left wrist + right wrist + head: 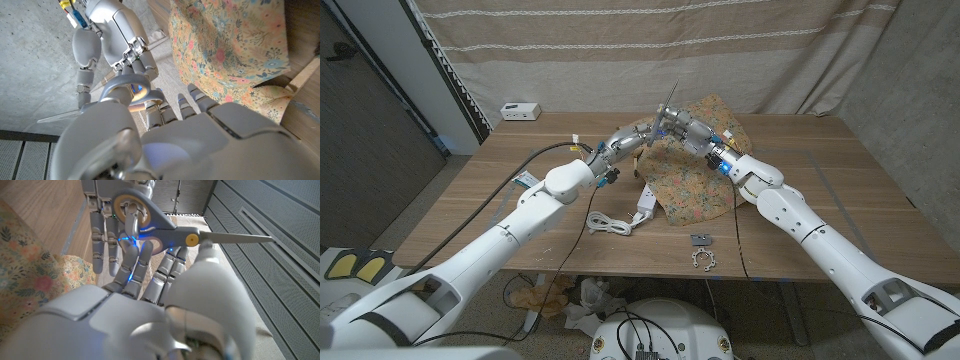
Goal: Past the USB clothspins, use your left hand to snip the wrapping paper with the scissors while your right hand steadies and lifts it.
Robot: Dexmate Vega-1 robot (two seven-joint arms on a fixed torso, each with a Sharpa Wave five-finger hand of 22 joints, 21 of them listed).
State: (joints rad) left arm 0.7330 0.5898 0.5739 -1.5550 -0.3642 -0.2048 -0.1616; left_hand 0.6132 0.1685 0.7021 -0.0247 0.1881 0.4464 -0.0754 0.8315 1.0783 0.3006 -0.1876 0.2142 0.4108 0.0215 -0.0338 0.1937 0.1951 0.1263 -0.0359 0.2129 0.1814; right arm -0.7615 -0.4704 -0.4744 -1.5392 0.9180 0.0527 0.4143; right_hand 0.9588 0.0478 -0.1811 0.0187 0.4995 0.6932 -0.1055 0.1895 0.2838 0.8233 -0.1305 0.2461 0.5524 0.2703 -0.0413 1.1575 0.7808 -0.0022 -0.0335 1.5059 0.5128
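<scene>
Both hands meet above the paper (695, 170): left hand (642, 134) holds the scissors (165, 227), blades up; right hand (688, 132) touches them, grip unclear.

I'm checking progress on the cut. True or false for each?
1. The scissors are held up in the air: true, and a finger of the left hand is through a loop.
2. The blades are wide open: false, they lie closed together.
3. The right hand lifts the paper: false, the paper lies on the table and that hand is up by the scissors.
4. The paper is floral: true.
</scene>
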